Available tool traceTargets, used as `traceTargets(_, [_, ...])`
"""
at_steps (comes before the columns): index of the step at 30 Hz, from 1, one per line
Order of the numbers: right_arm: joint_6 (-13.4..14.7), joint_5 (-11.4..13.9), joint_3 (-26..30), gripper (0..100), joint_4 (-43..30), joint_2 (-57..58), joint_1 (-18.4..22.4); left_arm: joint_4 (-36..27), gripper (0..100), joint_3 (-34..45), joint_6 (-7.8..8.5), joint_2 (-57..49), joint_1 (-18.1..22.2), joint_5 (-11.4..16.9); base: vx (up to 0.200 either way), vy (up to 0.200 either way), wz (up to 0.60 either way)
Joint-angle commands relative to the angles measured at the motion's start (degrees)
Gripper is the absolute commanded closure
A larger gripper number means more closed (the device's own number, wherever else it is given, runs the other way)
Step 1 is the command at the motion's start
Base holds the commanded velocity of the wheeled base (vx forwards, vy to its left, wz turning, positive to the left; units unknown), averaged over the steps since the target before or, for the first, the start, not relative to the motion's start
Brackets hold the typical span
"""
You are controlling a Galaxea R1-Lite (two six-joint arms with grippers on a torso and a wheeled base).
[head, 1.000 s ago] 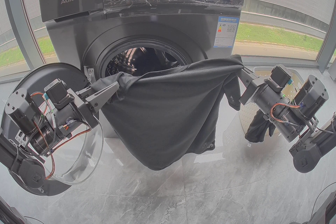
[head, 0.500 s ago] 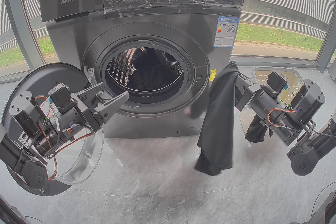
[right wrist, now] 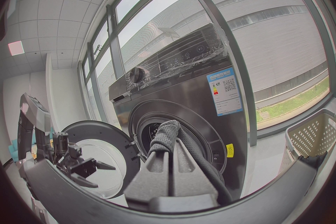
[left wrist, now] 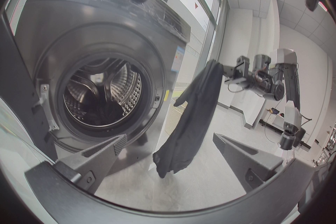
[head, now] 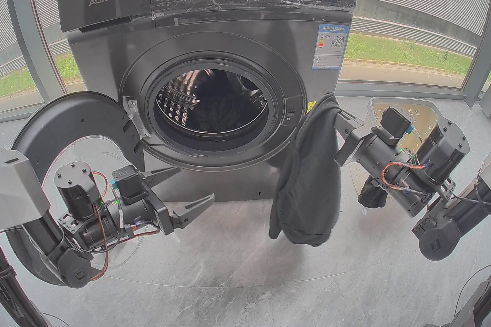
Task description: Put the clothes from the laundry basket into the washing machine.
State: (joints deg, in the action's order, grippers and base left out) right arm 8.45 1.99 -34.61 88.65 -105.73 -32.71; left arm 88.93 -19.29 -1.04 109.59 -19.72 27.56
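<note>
Jaws on the right arm (head: 399, 164), held high toward the washing machine (head: 215, 37), pinch a dark garment (head: 307, 185) hanging just right of its opening; left arm (head: 102, 220) sits low by the open door (head: 71, 118), jaws spread.

Bright daylight through windows (head: 409, 1), fisheye-warped edges

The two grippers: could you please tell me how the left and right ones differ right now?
The left gripper is open and empty; the right gripper is shut on the dark garment, which hangs from it. The left gripper sits low, in front of the open door; the right gripper sits higher, to the right of the drum opening. Both face the washing machine.
</note>
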Motion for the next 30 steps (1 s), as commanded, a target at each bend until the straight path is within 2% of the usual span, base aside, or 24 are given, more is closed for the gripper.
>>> traceTargets(1, [-0.01,-0.49,-1.87,100,0.03,-1.59,-1.75,0.19,0,-0.67,0.6,4.4,-1.46,0.39,0.0,0.0,0.0])
traceTargets(7, [-0.01,-0.49,-3.97,100,0.03,-1.67,-5.53,0.19,0,-0.49,-0.19,4.4,-5.15,0.21,0.0,0.0,0.0])
traceTargets(14, [-0.1,-0.23,-4.15,100,-0.06,-1.85,-10.27,0.19,0,-2.25,-0.37,6.51,-6.91,0.03,0.0,0.0,0.0])
traceTargets(19, [-0.1,0.12,-5.38,100,-0.14,-2.55,-10.89,0.19,0,-5.94,-3.09,8.88,-6.82,-0.05,0.0,0.0,0.0])
traceTargets(21, [-0.1,0.12,-5.91,100,-0.14,-2.64,-10.89,0.19,0,-7.08,-3.71,10.03,-6.91,0.03,0.0,0.0,0.0])
traceTargets(24, [-0.19,-0.23,-7.14,100,-0.58,-2.64,-11.06,0.19,0,-8.22,-3.71,11.61,-6.99,0.12,0.0,0.0,0.0])
traceTargets(25, [-0.19,-0.32,-7.84,100,-1.2,-2.55,-11.24,0.19,0,-9.45,-3.18,13.1,-6.99,0.03,0.0,0.0,0.0])
traceTargets(30, [-0.19,-0.41,-8.02,100,-1.55,-2.2,-12.03,0.19,0,-13.15,-3.27,16.88,-7.26,-0.14,0.0,0.0,0.0])
